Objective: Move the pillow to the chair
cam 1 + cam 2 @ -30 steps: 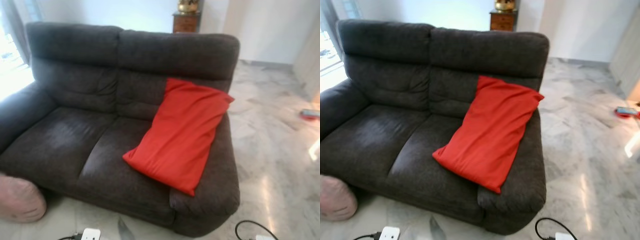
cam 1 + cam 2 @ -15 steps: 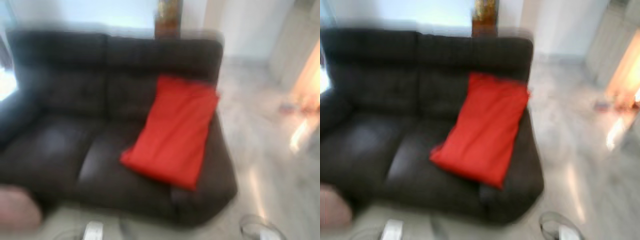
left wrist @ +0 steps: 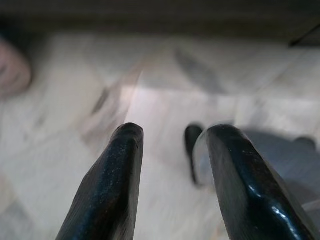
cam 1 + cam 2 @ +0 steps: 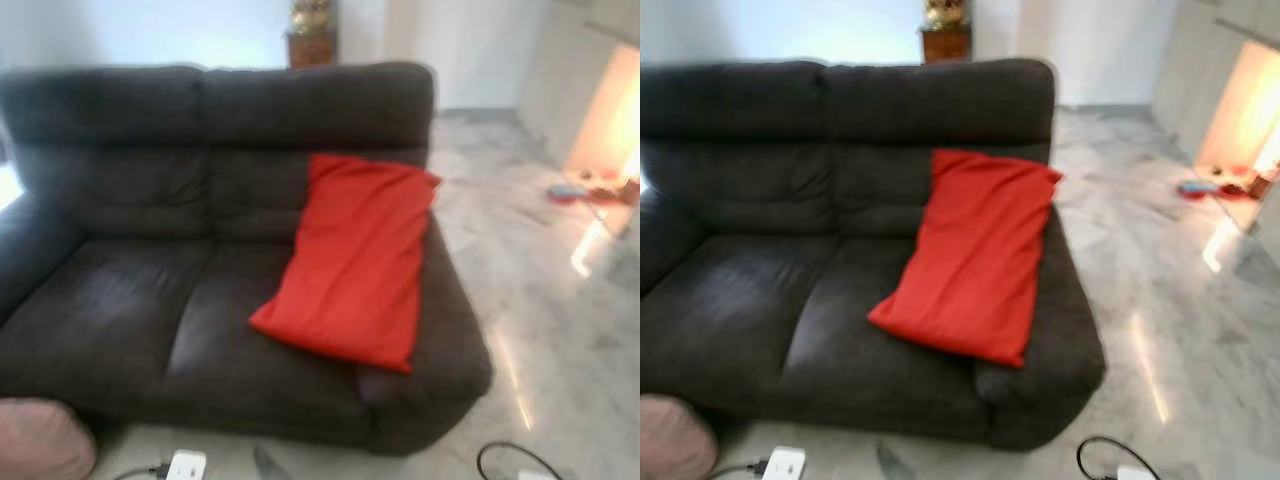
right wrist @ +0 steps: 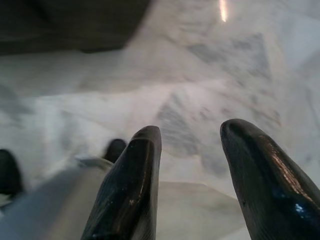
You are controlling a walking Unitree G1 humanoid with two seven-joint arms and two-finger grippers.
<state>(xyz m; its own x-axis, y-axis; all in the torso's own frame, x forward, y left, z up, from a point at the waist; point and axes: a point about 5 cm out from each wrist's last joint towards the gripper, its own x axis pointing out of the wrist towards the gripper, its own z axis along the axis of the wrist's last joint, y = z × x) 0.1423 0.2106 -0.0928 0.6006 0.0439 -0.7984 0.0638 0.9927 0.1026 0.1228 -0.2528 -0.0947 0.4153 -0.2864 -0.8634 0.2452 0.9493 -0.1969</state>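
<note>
A red pillow [image 4: 353, 260] leans on the right seat and backrest of a dark grey two-seat sofa [image 4: 120, 290], reaching onto the right armrest. My left gripper [image 3: 172, 135] hangs low over the marble floor, open, with nothing between its fingers. My right gripper [image 5: 192, 135] also hangs over the floor, open and empty. Both are well short of the pillow.
A pink cushion [image 4: 40, 440] lies on the floor at the sofa's front left corner. The white pieces and black cables in front are parts of my own arms. Marble floor [image 4: 540, 300] stretches to the right. A wooden cabinet [image 4: 310, 45] stands behind the sofa.
The view has shifted, so the cabinet behind the sofa sits further left in the picture. The pillow itself has not moved on the sofa.
</note>
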